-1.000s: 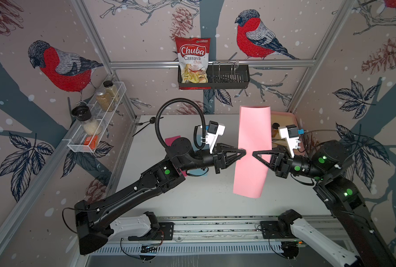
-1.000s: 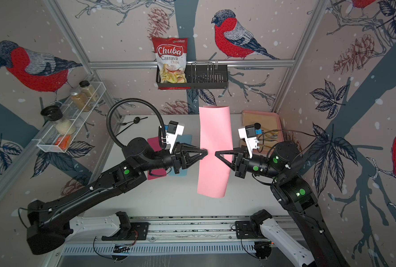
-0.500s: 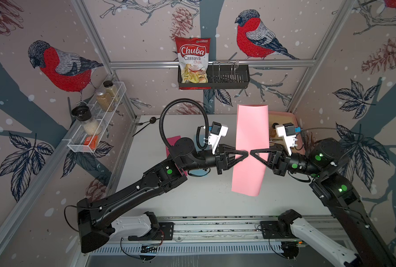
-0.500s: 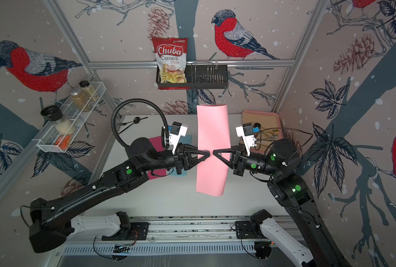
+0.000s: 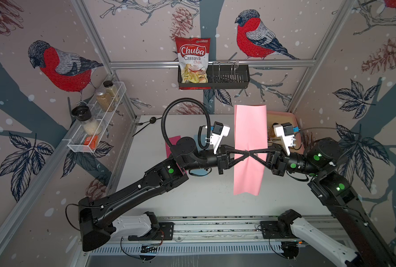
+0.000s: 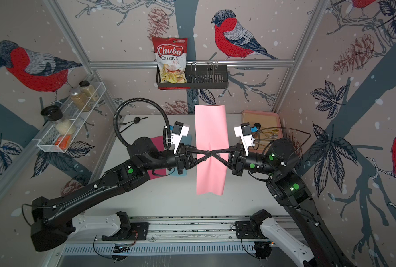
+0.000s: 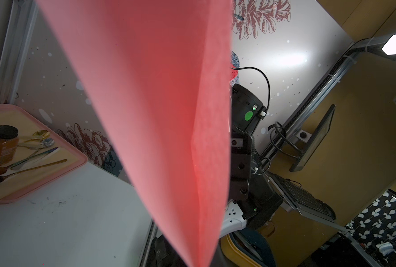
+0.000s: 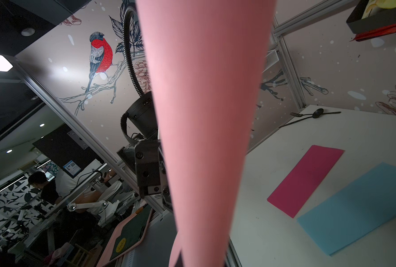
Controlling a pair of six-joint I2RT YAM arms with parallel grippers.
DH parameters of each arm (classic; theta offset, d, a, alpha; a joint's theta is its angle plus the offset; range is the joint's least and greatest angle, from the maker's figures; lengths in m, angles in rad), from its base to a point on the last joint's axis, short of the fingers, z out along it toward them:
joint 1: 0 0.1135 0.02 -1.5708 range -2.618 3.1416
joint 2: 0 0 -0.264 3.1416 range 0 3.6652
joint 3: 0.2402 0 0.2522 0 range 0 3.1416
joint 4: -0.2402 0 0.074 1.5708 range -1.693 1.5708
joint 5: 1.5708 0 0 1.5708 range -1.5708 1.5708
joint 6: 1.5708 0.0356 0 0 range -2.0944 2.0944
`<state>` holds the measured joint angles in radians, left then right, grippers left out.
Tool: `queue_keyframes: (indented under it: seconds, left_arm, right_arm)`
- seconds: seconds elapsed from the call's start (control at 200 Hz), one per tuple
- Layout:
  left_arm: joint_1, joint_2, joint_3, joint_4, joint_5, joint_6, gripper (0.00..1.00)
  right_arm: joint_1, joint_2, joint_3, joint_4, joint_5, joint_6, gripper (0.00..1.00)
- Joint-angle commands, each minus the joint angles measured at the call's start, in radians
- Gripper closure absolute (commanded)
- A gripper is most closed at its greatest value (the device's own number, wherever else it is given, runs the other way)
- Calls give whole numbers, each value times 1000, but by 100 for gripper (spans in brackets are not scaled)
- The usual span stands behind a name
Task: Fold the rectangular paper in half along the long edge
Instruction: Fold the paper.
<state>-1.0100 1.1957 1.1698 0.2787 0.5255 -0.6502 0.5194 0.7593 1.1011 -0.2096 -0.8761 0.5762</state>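
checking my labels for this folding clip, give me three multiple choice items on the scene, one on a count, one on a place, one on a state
1. How many other paper sheets lie on the white table?
A) two
B) none
C) five

2. Where is the light pink rectangular paper sheet?
A) flat on the table
B) rolled up on the table
C) raised between the two arms

3. How does the left gripper stand?
A) wide open
B) shut on the light pink sheet
C) out of view

Answers:
1 A: the right wrist view shows a magenta sheet and a light blue sheet.
2 C: both top views show it lifted and pinched at mid-length.
3 B: its fingers meet on the sheet, tip to tip with the right gripper.
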Motion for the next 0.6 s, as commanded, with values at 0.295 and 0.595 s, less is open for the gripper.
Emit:
queue_keyframes:
  seconds: [0.295,0.595]
  left_arm:
    - [-7,-7,12,4,13,20,100]
    - [-7,-17,12,-19,-11,40,100]
  right_arm:
    - [7,-5,40,-79,26,-66,83]
    - [5,-7,83,-142,40,-94,79]
